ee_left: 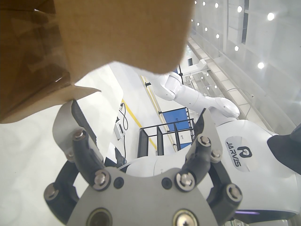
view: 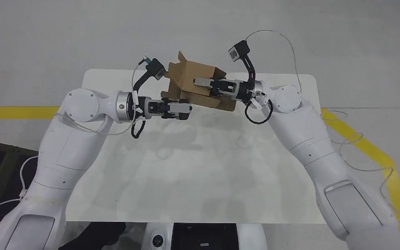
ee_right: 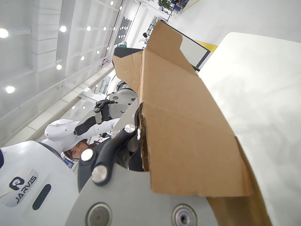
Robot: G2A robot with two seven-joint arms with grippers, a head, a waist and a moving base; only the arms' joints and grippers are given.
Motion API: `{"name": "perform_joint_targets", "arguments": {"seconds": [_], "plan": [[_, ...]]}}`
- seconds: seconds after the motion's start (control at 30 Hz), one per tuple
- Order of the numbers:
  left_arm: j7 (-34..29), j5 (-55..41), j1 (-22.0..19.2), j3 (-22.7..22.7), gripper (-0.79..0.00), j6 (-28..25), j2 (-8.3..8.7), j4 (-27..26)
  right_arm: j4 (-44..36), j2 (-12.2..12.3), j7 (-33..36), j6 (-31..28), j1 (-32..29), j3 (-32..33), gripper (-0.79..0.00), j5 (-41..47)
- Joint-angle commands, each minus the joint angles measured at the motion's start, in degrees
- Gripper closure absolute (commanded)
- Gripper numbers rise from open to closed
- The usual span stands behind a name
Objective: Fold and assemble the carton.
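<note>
Grey floor (view: 187, 31) crossed by a yellow line (view: 25, 112) surrounds a white table (view: 206, 181), and both arms meet over the far part of that table. Between them is the carton (view: 187, 74), a brown cardboard box partly set up and tilted, with one flap sticking up at its far corner and other flaps loose. From the top view it sits over the table's far edge; whether its underside touches the tabletop cannot be told. The right claw (view: 201, 82) comes in from the right side and is clamped on the carton's upper panel, with one finger lying across the outside of the cardboard. In the right wrist view the cardboard sheet runs straight into the claw, one finger (ee_right: 124, 121) pressed along its rough edge and the other hidden behind it. The left claw (view: 186, 110) sits at the near left corner of the carton, nearer the robot than the right one. Its jaws stand wide apart with nothing between them. In the left wrist view one fingertip (ee_left: 71, 104) is just beside a small pointed corner flap at the carton's edge and seems to touch it, while the other fingertip is apart from the cardboard.
</note>
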Motion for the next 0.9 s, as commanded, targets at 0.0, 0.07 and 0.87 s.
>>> {"name": "perform_joint_targets", "arguments": {"seconds": [0.0, 0.07, 0.87], "plan": [[0.25, 0.32, -0.07, 0.03, -0.785, -0.05, -0.02, 0.24, -0.40, -0.13, 0.46, 0.19, -0.23, -0.15, 0.000, 0.07], [0.50, 0.40, -0.11, 0.03, -0.785, -0.15, -0.04, 0.43, -0.83, -0.26, 0.99, 0.36, -0.43, -0.32, 0.000, -0.08], [-0.81, 0.06, 0.32, -1.86, -0.785, -1.30, 0.28, 0.44, 1.54, -0.29, 4.70, 1.79, -1.01, 2.65, 0.000, -1.85]]}}
